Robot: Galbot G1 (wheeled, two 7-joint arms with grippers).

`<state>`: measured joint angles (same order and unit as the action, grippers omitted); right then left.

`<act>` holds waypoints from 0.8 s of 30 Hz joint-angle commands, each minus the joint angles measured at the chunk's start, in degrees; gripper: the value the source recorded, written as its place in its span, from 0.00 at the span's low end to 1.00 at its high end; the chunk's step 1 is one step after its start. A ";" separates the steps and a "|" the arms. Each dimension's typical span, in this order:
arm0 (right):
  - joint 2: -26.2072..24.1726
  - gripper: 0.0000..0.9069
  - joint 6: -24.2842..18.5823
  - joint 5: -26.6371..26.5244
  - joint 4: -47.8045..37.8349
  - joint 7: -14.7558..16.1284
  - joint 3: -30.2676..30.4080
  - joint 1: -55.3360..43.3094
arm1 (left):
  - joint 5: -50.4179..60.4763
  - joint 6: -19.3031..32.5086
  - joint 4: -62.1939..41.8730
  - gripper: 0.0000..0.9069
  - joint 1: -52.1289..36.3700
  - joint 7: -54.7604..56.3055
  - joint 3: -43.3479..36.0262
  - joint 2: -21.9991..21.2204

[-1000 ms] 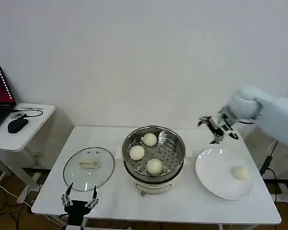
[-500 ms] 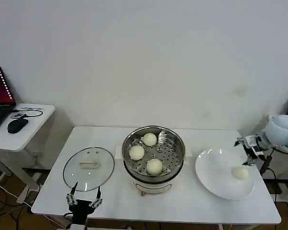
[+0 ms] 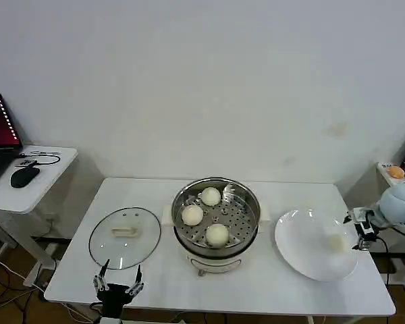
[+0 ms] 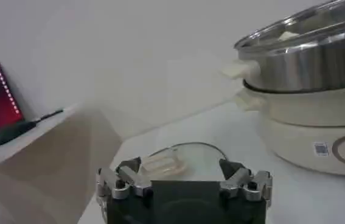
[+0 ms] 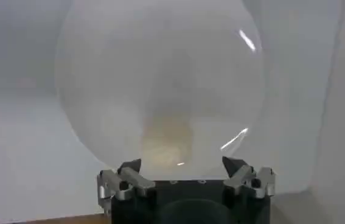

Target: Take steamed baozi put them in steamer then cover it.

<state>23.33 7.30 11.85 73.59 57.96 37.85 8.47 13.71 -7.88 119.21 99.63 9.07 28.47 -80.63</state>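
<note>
Baozi: three (image 3: 217,233) seated in steamer (image 3: 246,226) at table (image 3: 256,290) centre; fourth (image 3: 336,243) lying on white plate (image 3: 297,250). Step in hand, as judged: fetching the last bun. Right tool (image 3: 360,233) at plate's outer edge, fingers apart, empty. Next move calls for reaching inward and closing gently. Left tool (image 3: 116,287) spread, idle near glass cover (image 3: 124,236), not yet fitted.

The right end effector (image 3: 360,231) sits at the right edge of the frame, fingers spread, its arm reaching in from the right. The left end effector (image 3: 117,283) waits open at the lower left.
</note>
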 commanded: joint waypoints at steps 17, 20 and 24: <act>8.33 0.87 0.93 2.65 -9.38 0.13 -5.16 6.01 | 0.18 -0.01 -0.06 1.00 0.28 0.01 0.46 -0.31; 8.32 0.77 1.40 2.76 -9.49 0.11 -5.08 5.94 | 0.18 0.04 -0.10 1.00 0.30 0.04 0.45 -0.35; 8.07 0.70 1.65 2.85 -9.30 0.17 -5.11 5.76 | 0.17 0.10 -0.11 1.00 0.31 0.06 0.45 -0.39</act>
<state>30.42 8.59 14.36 65.29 57.97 33.31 13.54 13.89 -7.85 119.09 99.93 9.08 28.92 -81.01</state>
